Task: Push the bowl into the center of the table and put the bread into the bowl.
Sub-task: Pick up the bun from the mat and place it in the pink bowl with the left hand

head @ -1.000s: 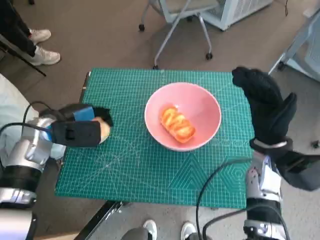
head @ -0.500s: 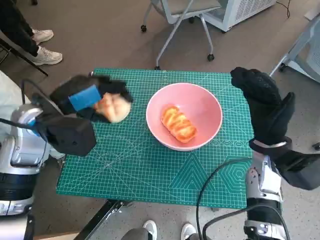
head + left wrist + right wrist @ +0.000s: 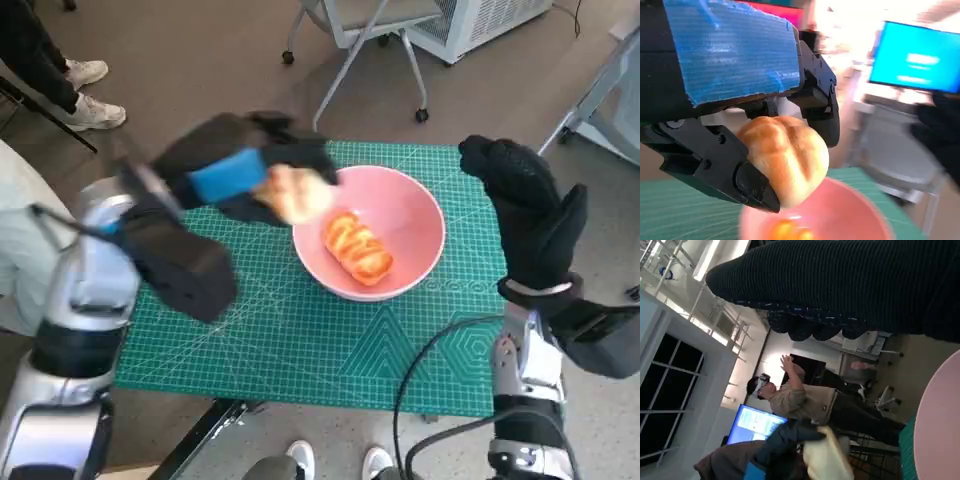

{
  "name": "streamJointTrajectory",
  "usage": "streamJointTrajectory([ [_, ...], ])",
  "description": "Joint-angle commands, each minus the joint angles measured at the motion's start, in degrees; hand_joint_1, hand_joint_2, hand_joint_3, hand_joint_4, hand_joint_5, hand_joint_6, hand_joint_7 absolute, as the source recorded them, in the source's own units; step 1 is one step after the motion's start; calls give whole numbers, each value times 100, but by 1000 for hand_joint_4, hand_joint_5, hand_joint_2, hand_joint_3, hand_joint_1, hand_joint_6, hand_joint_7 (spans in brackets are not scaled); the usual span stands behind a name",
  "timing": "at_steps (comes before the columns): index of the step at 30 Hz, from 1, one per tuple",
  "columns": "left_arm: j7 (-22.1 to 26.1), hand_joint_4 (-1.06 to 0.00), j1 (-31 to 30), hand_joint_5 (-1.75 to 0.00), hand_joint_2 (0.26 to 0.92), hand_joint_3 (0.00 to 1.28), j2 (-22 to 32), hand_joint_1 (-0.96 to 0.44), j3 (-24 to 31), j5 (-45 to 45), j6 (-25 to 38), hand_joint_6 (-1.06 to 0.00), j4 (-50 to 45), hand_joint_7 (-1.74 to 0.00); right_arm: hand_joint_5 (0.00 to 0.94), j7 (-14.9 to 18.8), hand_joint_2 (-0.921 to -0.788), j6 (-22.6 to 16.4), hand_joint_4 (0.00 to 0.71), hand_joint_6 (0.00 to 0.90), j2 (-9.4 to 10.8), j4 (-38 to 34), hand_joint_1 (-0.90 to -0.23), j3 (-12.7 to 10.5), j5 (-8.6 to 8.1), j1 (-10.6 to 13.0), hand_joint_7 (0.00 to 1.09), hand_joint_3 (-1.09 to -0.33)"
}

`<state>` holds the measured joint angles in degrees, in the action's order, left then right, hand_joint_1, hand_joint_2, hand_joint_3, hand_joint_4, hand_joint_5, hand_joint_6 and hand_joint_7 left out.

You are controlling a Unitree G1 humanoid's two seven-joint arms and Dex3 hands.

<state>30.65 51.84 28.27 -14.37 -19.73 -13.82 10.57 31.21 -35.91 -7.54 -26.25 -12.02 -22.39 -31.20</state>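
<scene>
A pink bowl (image 3: pixel 405 215) sits near the middle of the green cutting mat (image 3: pixel 300 340), with an orange glazed bread (image 3: pixel 354 248) lying inside it. My left hand (image 3: pixel 240 170) holds a pale round bread roll (image 3: pixel 296 192) in the air over the bowl's left rim. The left wrist view shows the roll (image 3: pixel 785 159) pinched between the black fingers (image 3: pixel 755 187), with the bowl (image 3: pixel 840 220) below. My right hand (image 3: pixel 530 215), in its black glove, hovers beside the bowl's right side, fingers apart and holding nothing.
A rolling chair (image 3: pixel 355 40) stands beyond the table's far edge. A person's shoes (image 3: pixel 85 95) are at the upper left, and more feet (image 3: pixel 335 460) show by the near edge. In the right wrist view a person (image 3: pixel 805 400) stands near a blue screen (image 3: pixel 755 427).
My left hand has lifted the roll from the mat's left side and carried it up and right to the bowl's left rim. The right hand has stayed in place.
</scene>
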Motion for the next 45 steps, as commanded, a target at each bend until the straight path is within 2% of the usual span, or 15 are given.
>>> streamJointTrajectory([
  [1,24,-730,458,-1127,919,35,-328,2,-279,-98,-231,-662,677,-1124,1,37,-921,45,194,123,-32,-14,-681,-5,-7,116,381,-742],
  [5,-119,-734,714,-1146,920,42,-632,2,-470,-224,-478,-642,1350,-1119,1,-12,-921,42,195,123,-58,50,-683,-16,37,168,383,-740],
  [7,-184,-698,801,-1201,920,92,-776,2,-541,-269,-515,-568,1649,-1173,1,-26,-921,57,195,124,-69,78,-687,-25,36,191,384,-738],
  [9,-250,-612,858,-1268,921,171,-902,1,-610,-343,-557,-471,1924,-1291,2,-35,-921,72,196,124,-79,101,-691,-36,30,211,384,-736],
  [10,-276,-533,879,-965,892,181,-948,-1,-639,-379,-579,-425,2032,-1028,2,-40,-921,79,196,124,-83,113,-694,-39,29,220,384,-735],
  [11,-297,-530,894,-809,887,175,-993,-3,-690,-439,-582,-431,2131,-891,2,-51,-921,85,196,124,-85,124,-695,-44,29,228,384,-735],
  [12,-311,-487,906,-529,876,148,-1022,-11,-723,-480,-589,-422,2201,-639,2,-60,-921,90,196,125,-86,135,-697,-47,30,236,384,-735],
  [13,-325,-464,917,-340,874,119,-1053,-16,-766,-532,-583,-428,2270,-455,2,-76,-921,97,197,125,-84,153,-699,-47,35,244,384,-734],
  [14,-335,-419,926,-217,866,95,-1075,-32,-791,-569,-583,-416,2319,-327,2,-87,-921,103,197,125,-82,168,-700,-46,39,251,384,-734],
  [18,-420,-341,931,-57,843,53,-1174,-88,-870,-704,-545,-388,2475,-147,2,-150,-921,129,197,125,-70,244,-701,-33,68,284,384,-734],
  [29,-550,-196,758,0,822,20,-1293,-142,-932,-850,-322,-325,2524,-42,2,-287,-921,123,198,126,-37,313,-696,-3,131,326,383,-734],
  [45,-261,-169,461,0,818,7,-1026,-116,-599,-412,-257,-316,2093,-23,1,-311,-921,99,199,127,26,282,-705,62,177,257,381,-734],
])
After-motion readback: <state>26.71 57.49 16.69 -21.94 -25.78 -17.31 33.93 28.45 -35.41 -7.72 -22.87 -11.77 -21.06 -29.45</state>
